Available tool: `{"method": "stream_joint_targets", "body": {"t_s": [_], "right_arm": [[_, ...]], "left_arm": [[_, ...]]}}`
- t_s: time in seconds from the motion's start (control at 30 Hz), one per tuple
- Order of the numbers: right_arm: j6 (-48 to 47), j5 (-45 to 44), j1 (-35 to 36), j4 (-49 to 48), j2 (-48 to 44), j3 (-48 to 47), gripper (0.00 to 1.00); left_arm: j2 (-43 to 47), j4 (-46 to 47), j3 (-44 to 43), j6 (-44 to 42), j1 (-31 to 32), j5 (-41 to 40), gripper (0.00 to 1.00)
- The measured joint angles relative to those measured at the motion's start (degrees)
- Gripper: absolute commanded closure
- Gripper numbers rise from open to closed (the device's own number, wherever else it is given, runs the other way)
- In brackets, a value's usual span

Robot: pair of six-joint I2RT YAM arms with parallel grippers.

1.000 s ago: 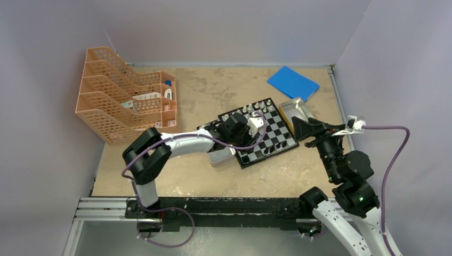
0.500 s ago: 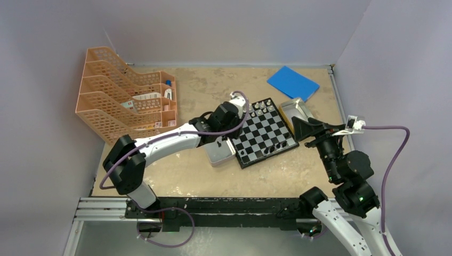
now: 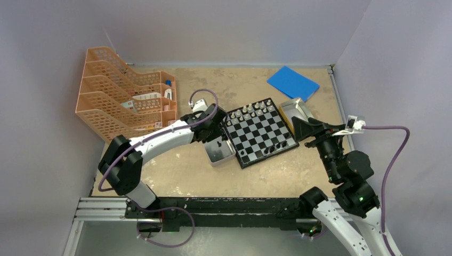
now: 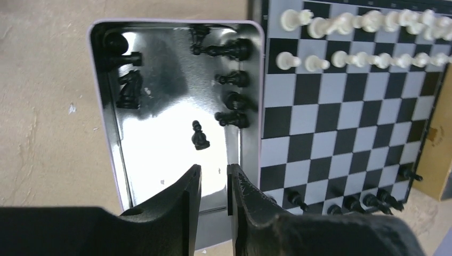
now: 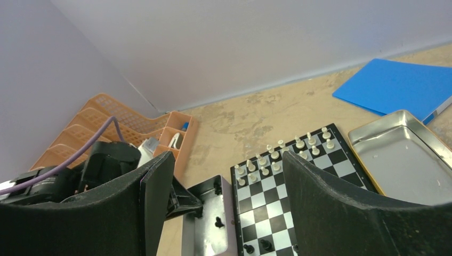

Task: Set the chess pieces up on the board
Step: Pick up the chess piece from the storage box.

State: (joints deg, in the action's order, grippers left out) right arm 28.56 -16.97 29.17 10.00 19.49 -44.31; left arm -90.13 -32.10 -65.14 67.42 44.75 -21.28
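The board (image 3: 260,134) lies mid-table. White chess pieces (image 4: 368,21) fill its far two rows, and a few black ones (image 4: 373,201) stand along its near edge. More black pieces, among them a lone pawn (image 4: 200,136), lie in the open silver tin (image 4: 160,144) against the board's left side. My left gripper (image 4: 214,169) hovers over the tin's far end. Its jaws stand a narrow gap apart with nothing between them. My right gripper (image 5: 226,157) is held wide open and empty, raised at the board's right (image 3: 298,128).
A second silver tin (image 3: 296,111) sits at the board's right edge, empty. A blue flat pad (image 3: 292,82) lies at the back right. An orange tiered rack (image 3: 122,101) stands at the left. Walls close in the table on three sides.
My left arm swung left off the board's far rows and now hangs over the tin, its jaws narrower. The right arm has not moved.
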Motion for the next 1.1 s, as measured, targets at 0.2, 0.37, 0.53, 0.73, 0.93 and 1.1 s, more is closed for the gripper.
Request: {"method": "stream_joint_targets", "body": {"t_s": [0.2,0.37,0.53,0.73,0.93,1.1], "right_arm": [[0.0,0.0,0.0,0.0,-0.02,0.0,0.23],[0.0,0.0,0.0,0.0,-0.02,0.0,0.23],[-0.02,0.0,0.0,0.0,-0.02,0.0,0.23],[-0.02,0.0,0.0,0.0,-0.02,0.0,0.23],[-0.04,0.04,0.0,0.02,-0.17,0.0,0.23],[-0.11,0.13,0.0,0.02,-0.48,0.0,0.23]], "left_arm": [[-4.79,-4.92,-2.23,8.57,-0.76,1.22,0.77],[-8.31,-6.49,-3.26,12.24,-0.9,2.38,0.77],[-9.75,-6.43,-3.56,13.03,-1.07,3.1,0.73],[-11.98,-5.77,-4.0,13.03,-1.86,4.11,0.72],[-14.25,-3.87,-4.0,12.52,-2.67,5.88,0.71],[-16.06,-3.21,-4.07,12.57,-3.04,6.99,0.72]]}}
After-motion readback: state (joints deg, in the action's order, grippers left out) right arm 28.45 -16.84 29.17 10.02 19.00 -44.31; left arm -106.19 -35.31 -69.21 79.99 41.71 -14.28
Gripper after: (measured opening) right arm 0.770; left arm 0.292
